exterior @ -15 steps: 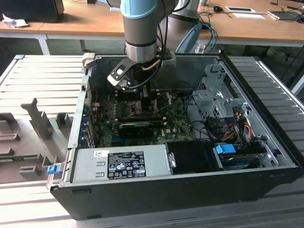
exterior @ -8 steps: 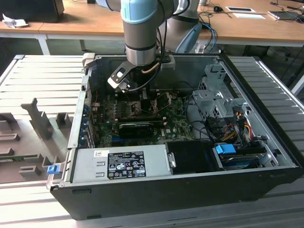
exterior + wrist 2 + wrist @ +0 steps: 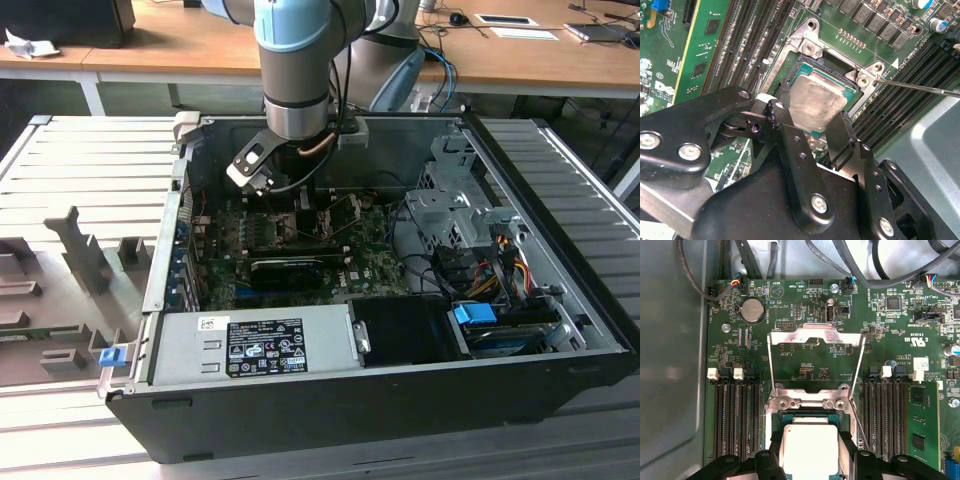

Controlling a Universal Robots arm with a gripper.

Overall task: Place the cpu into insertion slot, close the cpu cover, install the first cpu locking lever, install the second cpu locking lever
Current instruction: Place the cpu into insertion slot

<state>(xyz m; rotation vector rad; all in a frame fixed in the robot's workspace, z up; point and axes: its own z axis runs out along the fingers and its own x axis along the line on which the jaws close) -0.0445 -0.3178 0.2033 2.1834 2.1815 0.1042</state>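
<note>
cpu in insertion slot, clasped by tool; cpu cover raised

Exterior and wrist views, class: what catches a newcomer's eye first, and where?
The silver cpu stands out, held between the gripper's black fingers at the insertion slot. Beyond it in the first wrist view, the cpu cover stands open over the green board. In the exterior view, the pale blue arm reaches into the open case.

Soft daylight, glare on cpu
</note>
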